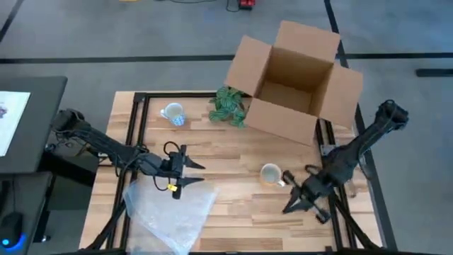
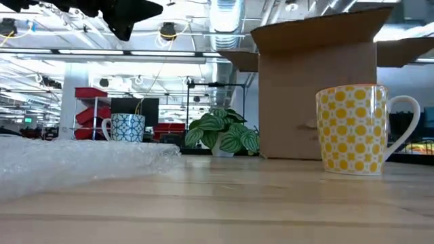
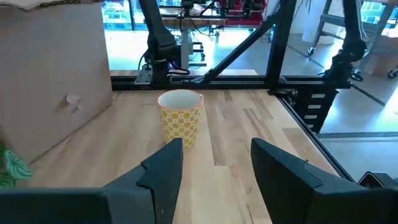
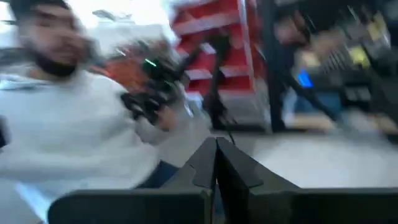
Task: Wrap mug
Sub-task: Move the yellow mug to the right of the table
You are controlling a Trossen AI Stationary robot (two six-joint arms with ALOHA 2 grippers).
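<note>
High view, read left to right: the left gripper (image 1: 190, 174) is held above the wooden table (image 1: 226, 152), just past the far edge of the crumpled bubble wrap (image 1: 168, 210) at the near left. Its fingers are seen spread wide with nothing between them. A blue-patterned mug (image 1: 173, 113) is set further back, with a small leafy plant (image 1: 228, 106) beside it and an open cardboard box (image 1: 296, 79) behind that. The yellow-dotted mug (image 1: 270, 173) is found right of centre on bare wood, well apart from the wrap. The right gripper (image 1: 297, 200) is placed just beside it toward the near right edge, with its fingers pressed together on nothing, as the right wrist view shows; a person in a light top is seen beyond them.

The yellow-dotted mug is stood upright, its long axis vertical and mouth up, with the handle pointed toward the right arm.

Two risks are judged from here. The mug could be tipped or pushed away if the handle is caught by a finger on approach, since nothing braces it. The wrap is light and rumpled, so it could be dragged, bunched or lifted unevenly when pinched, leaving too little flat sheet under the mug for it to be covered
</note>
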